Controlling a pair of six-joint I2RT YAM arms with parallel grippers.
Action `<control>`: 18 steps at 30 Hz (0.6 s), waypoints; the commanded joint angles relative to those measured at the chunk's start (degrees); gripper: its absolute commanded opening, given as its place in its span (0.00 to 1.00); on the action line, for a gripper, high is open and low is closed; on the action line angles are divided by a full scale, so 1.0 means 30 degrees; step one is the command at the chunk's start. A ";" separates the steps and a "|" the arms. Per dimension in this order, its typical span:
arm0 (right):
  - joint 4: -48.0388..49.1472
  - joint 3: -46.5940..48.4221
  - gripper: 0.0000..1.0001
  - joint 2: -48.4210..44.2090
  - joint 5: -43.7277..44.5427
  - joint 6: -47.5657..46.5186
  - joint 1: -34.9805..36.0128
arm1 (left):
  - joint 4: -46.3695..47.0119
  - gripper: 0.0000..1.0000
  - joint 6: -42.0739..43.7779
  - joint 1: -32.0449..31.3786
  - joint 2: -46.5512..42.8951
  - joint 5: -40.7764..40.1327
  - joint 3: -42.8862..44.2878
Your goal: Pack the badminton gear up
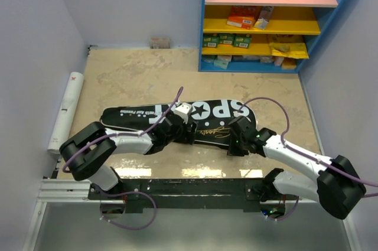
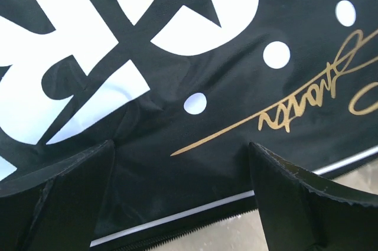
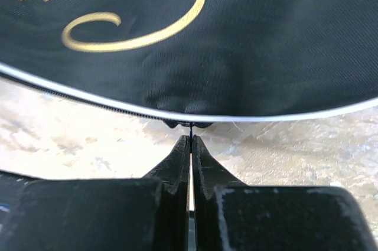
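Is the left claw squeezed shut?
No, the left gripper has its fingers spread wide apart over the black bag.

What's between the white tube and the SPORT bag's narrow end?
Only a bare strip of table separates the white tube from the bag at its narrow end; nothing lies there. The top view shows it.

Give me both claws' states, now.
Left claw: open over the black SPORT bag, holding nothing.
Right claw: shut at the bag's zipper edge; whether it pinches anything cannot be told.
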 commanded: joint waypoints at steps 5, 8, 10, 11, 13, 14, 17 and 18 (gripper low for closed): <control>-0.1137 0.1133 0.00 -0.1402 -0.1280 0.0124 0.0175 | 0.1282 1.00 -0.0968 -0.0203 0.2617 -0.1453 0.0721; 0.0209 0.1193 0.00 -0.0523 -0.1837 0.0211 0.0322 | 0.1400 1.00 -0.1085 -0.0232 0.2940 -0.1307 0.0692; 0.1464 0.1222 0.00 0.0619 -0.2218 0.0299 0.0702 | 0.1430 1.00 -0.1086 -0.0233 0.2883 -0.1219 0.0663; 0.1908 0.1280 0.00 0.1058 -0.2365 0.0532 0.0848 | 0.1372 1.00 -0.1085 -0.0261 0.2824 -0.1218 0.0633; 0.3076 0.1514 0.00 0.2259 -0.2483 0.0768 0.1258 | 0.1342 1.00 -0.1085 -0.0262 0.2649 -0.1189 0.0575; 0.3432 0.1660 0.00 0.2640 -0.2570 0.1000 0.1375 | 0.1313 1.00 -0.1085 -0.0291 0.2590 -0.1160 0.0517; 0.4751 0.2536 0.00 0.4047 -0.2542 0.1556 0.2194 | 0.1313 1.00 -0.1056 -0.0291 0.2443 -0.1072 0.0370; 0.5044 0.2772 0.00 0.4428 -0.2513 0.1733 0.2371 | 0.1313 0.99 -0.1085 -0.0262 0.2414 -0.1043 0.0341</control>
